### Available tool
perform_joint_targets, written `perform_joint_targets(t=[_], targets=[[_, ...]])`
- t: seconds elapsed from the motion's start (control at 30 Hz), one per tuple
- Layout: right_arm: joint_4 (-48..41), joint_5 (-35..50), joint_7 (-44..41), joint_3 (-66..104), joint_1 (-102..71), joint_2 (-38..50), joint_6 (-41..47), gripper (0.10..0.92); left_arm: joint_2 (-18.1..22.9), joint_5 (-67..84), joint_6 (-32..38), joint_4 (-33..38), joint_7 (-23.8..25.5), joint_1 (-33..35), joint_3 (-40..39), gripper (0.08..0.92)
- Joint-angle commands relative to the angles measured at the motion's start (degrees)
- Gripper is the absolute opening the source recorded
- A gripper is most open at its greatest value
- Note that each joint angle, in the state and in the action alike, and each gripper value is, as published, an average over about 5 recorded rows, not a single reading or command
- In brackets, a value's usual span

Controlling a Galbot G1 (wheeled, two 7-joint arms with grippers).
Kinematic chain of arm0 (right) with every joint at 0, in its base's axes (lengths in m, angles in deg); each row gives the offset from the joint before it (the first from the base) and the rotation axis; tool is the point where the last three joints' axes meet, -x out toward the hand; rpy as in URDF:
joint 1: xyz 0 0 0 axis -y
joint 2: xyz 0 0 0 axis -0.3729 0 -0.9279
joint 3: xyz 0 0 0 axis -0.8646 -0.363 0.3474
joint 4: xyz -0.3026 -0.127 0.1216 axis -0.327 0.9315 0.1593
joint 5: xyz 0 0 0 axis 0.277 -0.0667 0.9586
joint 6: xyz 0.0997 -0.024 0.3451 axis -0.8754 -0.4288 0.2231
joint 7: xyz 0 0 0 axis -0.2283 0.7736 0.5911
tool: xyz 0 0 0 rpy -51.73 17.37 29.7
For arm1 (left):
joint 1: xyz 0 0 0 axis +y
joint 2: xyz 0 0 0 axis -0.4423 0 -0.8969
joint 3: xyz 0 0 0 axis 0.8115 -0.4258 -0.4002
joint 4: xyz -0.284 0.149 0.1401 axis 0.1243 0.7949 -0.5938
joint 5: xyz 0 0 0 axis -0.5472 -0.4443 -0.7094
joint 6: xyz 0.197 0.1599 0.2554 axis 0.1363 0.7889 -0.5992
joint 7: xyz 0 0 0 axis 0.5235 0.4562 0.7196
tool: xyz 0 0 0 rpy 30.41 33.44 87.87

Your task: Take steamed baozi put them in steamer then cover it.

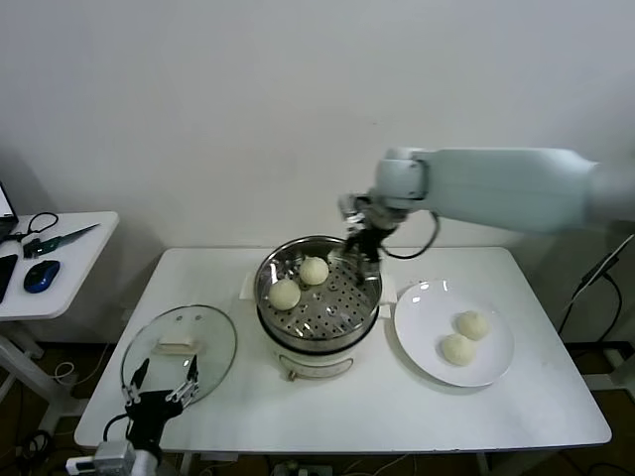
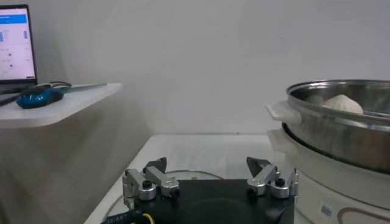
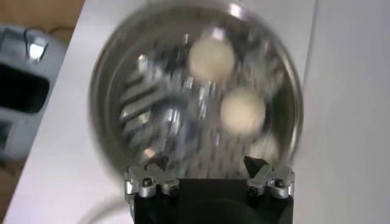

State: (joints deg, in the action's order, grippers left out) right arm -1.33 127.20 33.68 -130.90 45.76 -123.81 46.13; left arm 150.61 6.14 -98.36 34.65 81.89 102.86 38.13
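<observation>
The shiny steamer stands mid-table on its cream base. Two baozi lie on its perforated tray, one on the left side and one at the back. They also show in the right wrist view. Two more baozi lie on the white plate to the right. My right gripper is open and empty, over the steamer's back right rim. My left gripper is open and empty at the table's front left, by the glass lid.
A side table with a blue mouse and cables stands to the left. In the left wrist view the steamer rises to one side, with a baozi showing over its rim, and a laptop screen farther off.
</observation>
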Motion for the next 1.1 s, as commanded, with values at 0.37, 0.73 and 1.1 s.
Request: perform_joint_targets(t=[0.37, 0.73, 1.1], targets=[[1.2, -20.6, 1.3, 10.0, -23.7, 26.1, -1.1, 0.823, 0.6, -0.7, 0.2, -0.2, 0.2, 0.0, -0.3, 0.823], [-6.5, -23.6, 3.3, 21.4, -36.9, 20.0, 0.0, 0.823, 1.2, -1.1, 0.7, -0.3, 0.0, 1.1, 0.1, 0.823], [-10.7, -24.3, 4.1, 24.3, -41.1, 15.7, 0.5, 0.823, 1.4, -1.0, 1.0, -0.6, -0.1, 1.4, 0.3, 0.823]])
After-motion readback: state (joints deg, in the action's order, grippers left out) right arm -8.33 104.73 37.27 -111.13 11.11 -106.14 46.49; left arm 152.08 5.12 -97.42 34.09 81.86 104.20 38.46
